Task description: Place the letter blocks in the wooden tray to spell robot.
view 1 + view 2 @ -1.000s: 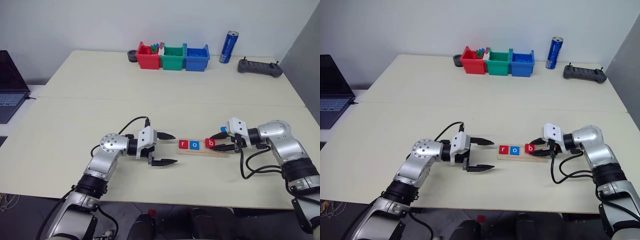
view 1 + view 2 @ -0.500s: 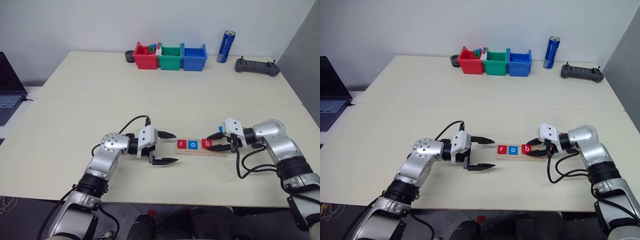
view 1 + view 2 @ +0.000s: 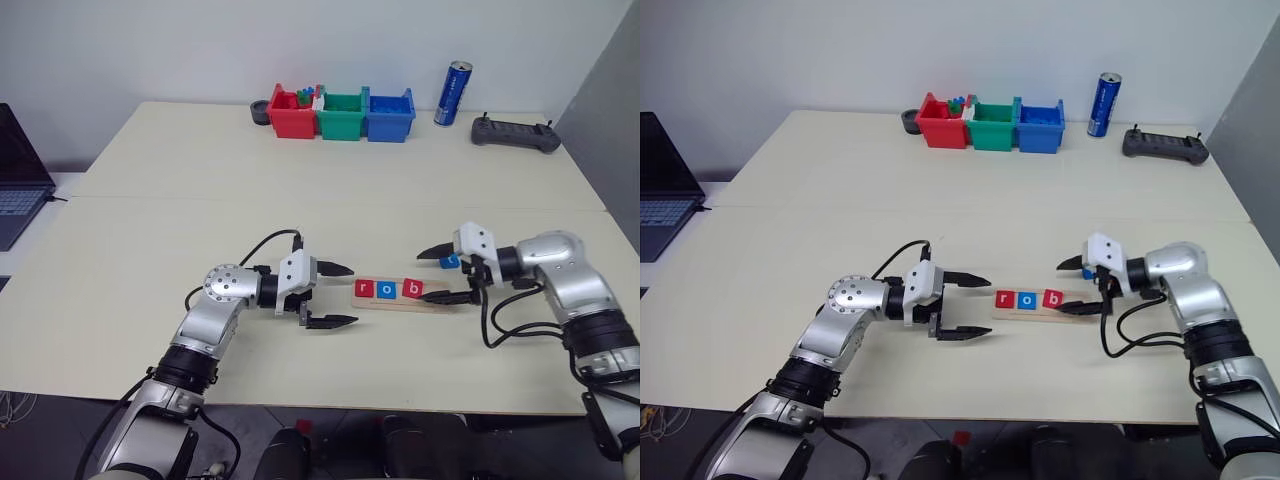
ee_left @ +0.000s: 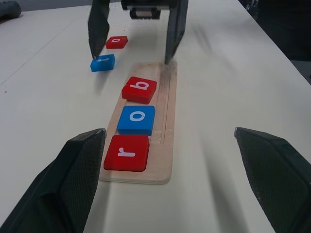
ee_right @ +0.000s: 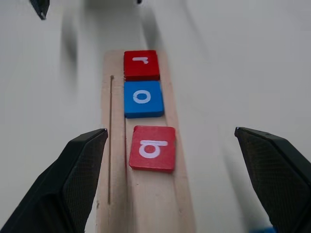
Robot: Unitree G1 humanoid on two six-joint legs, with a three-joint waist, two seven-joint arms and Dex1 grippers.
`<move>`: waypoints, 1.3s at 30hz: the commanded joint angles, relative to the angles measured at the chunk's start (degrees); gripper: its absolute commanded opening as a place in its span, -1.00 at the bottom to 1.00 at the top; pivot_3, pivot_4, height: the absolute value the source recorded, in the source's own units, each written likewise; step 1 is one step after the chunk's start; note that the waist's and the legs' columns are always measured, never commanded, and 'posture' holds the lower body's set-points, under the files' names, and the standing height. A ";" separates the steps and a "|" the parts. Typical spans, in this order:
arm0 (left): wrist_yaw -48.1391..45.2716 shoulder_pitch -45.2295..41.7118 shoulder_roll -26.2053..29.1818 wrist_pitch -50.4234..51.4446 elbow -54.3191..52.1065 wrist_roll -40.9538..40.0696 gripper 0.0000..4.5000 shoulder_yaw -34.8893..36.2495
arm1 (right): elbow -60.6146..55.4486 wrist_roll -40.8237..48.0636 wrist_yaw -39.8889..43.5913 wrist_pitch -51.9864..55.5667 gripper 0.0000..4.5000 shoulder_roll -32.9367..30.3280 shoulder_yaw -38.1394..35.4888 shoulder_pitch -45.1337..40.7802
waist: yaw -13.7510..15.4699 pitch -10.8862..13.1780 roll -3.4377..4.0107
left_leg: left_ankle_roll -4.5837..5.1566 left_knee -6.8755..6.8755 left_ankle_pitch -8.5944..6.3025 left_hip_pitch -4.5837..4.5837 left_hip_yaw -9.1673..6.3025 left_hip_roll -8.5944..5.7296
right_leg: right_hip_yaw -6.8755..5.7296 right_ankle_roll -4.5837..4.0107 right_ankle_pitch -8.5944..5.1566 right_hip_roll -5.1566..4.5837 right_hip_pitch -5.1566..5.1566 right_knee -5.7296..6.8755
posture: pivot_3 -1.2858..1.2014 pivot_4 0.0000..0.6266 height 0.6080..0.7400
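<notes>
Tabletop (image 3: 300, 180) of smooth cream laminate ran across the scene, a thin seam crossing it from left to right. Near its front middle lay the wooden tray (image 4: 165, 121), a long pale strip with a shallow groove along one side. Three flat square letter blocks sat in it: a red r (image 4: 127, 152) at the left end, a blue o (image 4: 136, 119) touching it, and a red b (image 4: 140, 90) slightly askew, a small gap after the o. The tray's right part was bare wood. Just beyond the tray's right end, on the table, lay a blue block (image 4: 102, 62) and a red one (image 4: 117, 42), their letters too small to read.

The left gripper (image 3: 338, 295) hung left of the tray, its black fingers spread wide and empty. The right gripper (image 3: 443, 275) hung over the tray's right end, fingers likewise wide apart, holding nothing.
</notes>
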 commanded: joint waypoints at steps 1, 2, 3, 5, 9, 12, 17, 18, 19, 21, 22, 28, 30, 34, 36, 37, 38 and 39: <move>-0.50 -1.54 -0.76 -1.49 0.33 -0.14 1.00 -0.01 | -4.15 1.82 -2.32 2.05 0.99 0.07 -2.10 1.32 | -0.04 0.00 0.00 | 0.00 0.00 0.00 0.00 0.00 0.00 | -0.01 0.00 0.00 0.01 0.00 0.00 | 0.03 -0.52 1.00; -0.62 -1.66 -0.88 -1.61 0.52 -0.11 1.00 0.00 | -4.42 1.70 -2.92 2.13 0.91 0.20 -2.10 1.50 | -0.12 0.00 0.00 | 0.00 0.00 0.00 0.00 0.01 0.00 | 0.00 0.00 0.00 0.01 0.00 0.00 | 0.03 -0.52 1.00; -0.77 -1.83 -1.03 -1.75 0.75 -0.05 1.00 -0.02 | -4.01 1.02 -3.67 1.25 0.82 0.48 -1.76 1.70 | -0.16 0.00 0.00 | 0.00 0.00 0.00 0.00 0.02 0.00 | 0.01 0.00 0.00 0.01 0.00 0.01 | 0.03 -0.52 1.00; -1.00 -2.04 -1.20 -1.88 0.95 0.02 1.00 -0.05 | -2.69 -0.76 -5.30 -1.18 0.59 1.06 -0.88 2.11 | -0.17 0.00 0.00 | 0.00 0.00 0.00 0.01 0.03 0.00 | 0.02 0.00 0.00 0.01 -0.01 0.02 | 0.03 -0.52 1.00; -1.17 -2.13 -1.12 -1.74 0.70 0.03 1.00 0.01 | -0.38 -2.55 -7.19 -4.14 -0.06 2.53 0.16 2.03 | -0.14 0.00 0.00 | 0.00 0.00 0.00 0.01 0.02 0.00 | 0.01 0.00 0.00 0.02 -0.01 0.02 | 0.03 -0.52 1.00; -1.34 -1.64 -0.58 -1.55 -0.01 -0.05 1.00 0.23 | 2.35 -3.96 -8.39 -6.73 -0.56 4.19 1.29 0.72 | -0.15 0.00 0.00 | 0.00 0.00 0.00 0.01 0.03 0.00 | 0.01 0.00 0.00 0.02 -0.01 0.02 | 0.03 -0.52 1.00; -1.25 -0.45 0.30 -0.97 -1.66 -0.19 1.00 0.49 | 7.02 -7.14 -9.97 -11.85 -0.99 5.76 3.21 -1.48 | -0.25 0.00 0.00 | 0.00 0.00 0.00 0.02 0.03 0.01 | 0.02 0.00 0.00 0.02 -0.02 0.03 | 0.03 -0.52 1.00; -1.15 -0.27 0.45 -0.86 -1.91 -0.19 1.00 0.52 | 7.97 -7.54 -10.17 -12.67 -0.99 6.02 3.43 -1.93 | -0.22 0.00 0.00 | 0.00 0.00 0.00 0.02 0.02 0.01 | 0.02 0.00 0.00 0.02 -0.02 0.03 | 0.03 -0.52 1.00; -1.05 -0.08 0.59 -0.76 -2.16 -0.20 1.00 0.57 | 8.80 -7.85 -10.24 -13.58 -0.99 6.28 3.65 -2.36 | -0.21 0.00 0.00 | 0.00 0.00 0.00 0.01 0.03 0.00 | 0.02 0.00 0.00 0.02 -0.02 0.02 | 0.03 -0.52 1.00; -0.89 0.22 0.84 -0.59 -2.57 -0.26 1.00 0.61 | 10.15 -8.43 -10.29 -14.87 -0.99 6.68 4.02 -3.04 | -0.20 0.00 0.00 | 0.00 0.00 0.00 0.01 0.03 0.00 | 0.02 0.00 0.00 0.02 -0.02 0.02 | 0.03 -0.52 1.00; -0.80 0.35 0.94 -0.47 -2.79 -0.29 1.00 0.63 | 10.77 -8.94 -10.37 -15.65 -0.99 6.81 4.32 -3.32 | -0.21 0.00 0.00 | 0.00 0.00 0.00 0.01 0.02 0.00 | 0.02 0.00 0.00 0.02 -0.02 0.02 | 0.03 -0.52 1.00; -0.33 0.88 1.46 0.10 -3.84 -0.47 1.00 0.72 | 12.72 -9.55 -9.56 -18.37 -0.99 7.42 5.10 -3.96 | -0.21 0.00 0.01 | 0.00 0.00 0.00 0.01 0.03 0.00 | 0.03 0.00 0.00 0.02 -0.02 0.02 | 0.03 -0.52 1.00; -0.20 0.96 1.50 0.15 -3.94 -0.42 1.00 0.71 | 12.42 -9.14 -8.87 -18.40 -0.99 7.60 5.06 -3.81 | -0.22 0.00 0.01 | 0.00 0.00 0.00 0.01 0.02 0.01 | 0.02 0.00 0.00 0.02 -0.02 0.02 | 0.03 -0.52 1.00; 0.01 0.96 1.39 0.29 -4.00 -0.37 1.00 0.72 | 11.70 -8.52 -7.79 -18.11 -0.99 7.70 4.96 -3.71 | -0.22 0.00 0.01 | 0.00 0.00 0.00 0.01 0.02 0.01 | 0.02 0.00 0.00 0.02 -0.02 0.02 | 0.03 -0.52 1.00; 0.05 0.93 1.33 0.28 -3.96 -0.37 1.00 0.72 | 11.57 -8.47 -7.51 -17.98 -0.99 7.71 4.88 -3.74 | -0.22 0.00 0.01 | 0.00 0.00 0.00 0.02 0.02 0.01 | 0.02 0.00 0.00 0.02 -0.02 0.02 | 0.03 -0.52 1.00; 0.08 0.89 1.30 0.24 -3.88 -0.34 1.00 0.73 | 11.61 -8.57 -7.48 -18.00 -0.99 7.72 4.87 -3.78 | -0.21 0.00 0.01 | 0.00 0.00 0.00 0.02 0.02 0.01 | 0.02 0.00 0.00 0.02 -0.02 0.02 | 0.03 -0.52 1.00; 0.16 0.84 1.24 0.19 -3.81 -0.28 1.00 0.71 | 11.73 -8.67 -7.49 -18.09 -0.99 7.68 4.86 -3.84 | -0.21 0.00 0.01 | 0.00 0.00 0.00 0.02 0.02 0.01 | 0.02 0.00 0.00 0.02 -0.02 0.02 | 0.03 -0.52 1.00; 0.22 0.78 1.19 0.18 -3.75 -0.27 1.00 0.71 | 11.84 -8.78 -7.52 -18.20 -0.99 7.66 4.85 -3.90 | -0.21 0.00 0.01 | 0.00 0.00 0.00 0.02 0.02 0.01 | 0.02 0.00 0.00 0.02 -0.02 0.02 | 0.03 -0.52 1.00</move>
